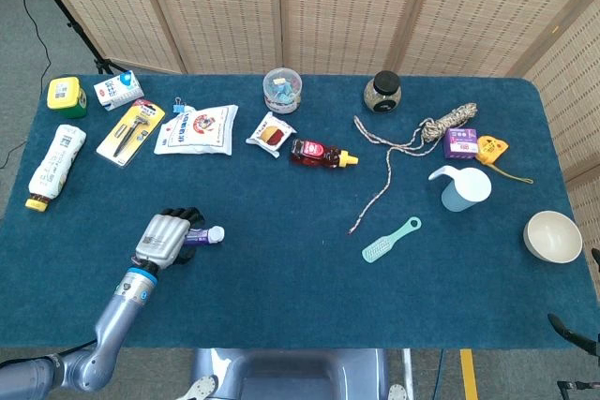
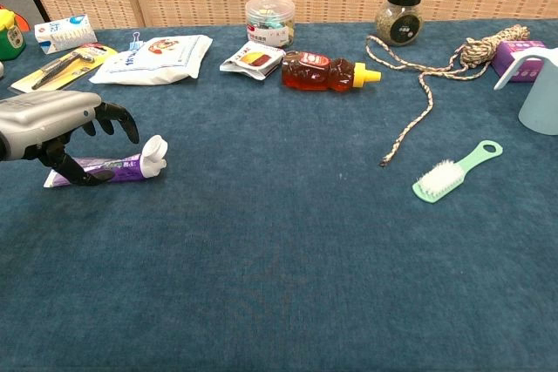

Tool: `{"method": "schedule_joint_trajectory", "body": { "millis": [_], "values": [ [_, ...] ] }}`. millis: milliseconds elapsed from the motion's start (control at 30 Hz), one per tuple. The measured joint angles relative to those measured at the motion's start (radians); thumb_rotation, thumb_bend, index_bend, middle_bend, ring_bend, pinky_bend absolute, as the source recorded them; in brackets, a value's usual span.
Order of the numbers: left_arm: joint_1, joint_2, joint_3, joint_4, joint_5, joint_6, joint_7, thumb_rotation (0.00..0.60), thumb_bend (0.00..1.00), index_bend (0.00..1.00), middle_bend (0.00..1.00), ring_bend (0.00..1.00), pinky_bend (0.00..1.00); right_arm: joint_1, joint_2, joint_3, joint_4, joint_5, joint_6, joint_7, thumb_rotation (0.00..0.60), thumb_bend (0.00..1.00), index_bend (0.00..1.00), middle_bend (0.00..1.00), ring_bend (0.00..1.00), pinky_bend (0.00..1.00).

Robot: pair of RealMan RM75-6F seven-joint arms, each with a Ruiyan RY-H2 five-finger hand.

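A purple-and-white toothpaste tube (image 2: 113, 165) with a white cap lies on the blue table at the front left. My left hand (image 2: 52, 124) is arched over its tail end, with the dark fingers (image 2: 113, 119) curled above the tube and apart from it. The thumb lies along the tube's near side. In the head view the left hand (image 1: 164, 239) covers most of the toothpaste tube (image 1: 208, 234), leaving only the cap end showing. The tube still lies flat on the cloth. Of my right hand (image 1: 574, 333) only a dark sliver shows at the bottom right corner, below the white bowl (image 1: 551, 235).
A green brush (image 1: 390, 239), a pale blue cup (image 1: 461, 188) and a rope (image 1: 412, 138) lie to the right. A honey bear bottle (image 1: 321, 153), snack packets, a razor pack (image 1: 129, 132) and jars line the back. A white bottle (image 1: 54, 165) lies at the far left.
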State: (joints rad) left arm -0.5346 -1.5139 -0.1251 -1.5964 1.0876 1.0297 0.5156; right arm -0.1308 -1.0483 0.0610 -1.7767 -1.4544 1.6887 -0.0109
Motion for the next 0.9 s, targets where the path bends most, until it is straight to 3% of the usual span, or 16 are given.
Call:
{"method": "schedule_joint_trajectory", "body": {
  "millis": [400, 900],
  "values": [
    [-0.027, -0.052, -0.009, 0.056, -0.066, -0.014, 0.007, 0.6, 0.32, 0.31, 0.25, 0.25, 0.26, -0.019, 0.001, 0.001, -0.003, 0.004, 0.018, 0.007, 0.6, 0.0, 0.0, 0.0, 0.0, 0.0],
    [-0.045, -0.086, -0.01, 0.102, -0.075, -0.026, -0.044, 0.6, 0.36, 0.34, 0.27, 0.26, 0.36, -0.038, 0.01, 0.004, -0.019, 0.01, 0.029, 0.011, 0.6, 0.0, 0.0, 0.0, 0.0, 0.0]
  ]
}}
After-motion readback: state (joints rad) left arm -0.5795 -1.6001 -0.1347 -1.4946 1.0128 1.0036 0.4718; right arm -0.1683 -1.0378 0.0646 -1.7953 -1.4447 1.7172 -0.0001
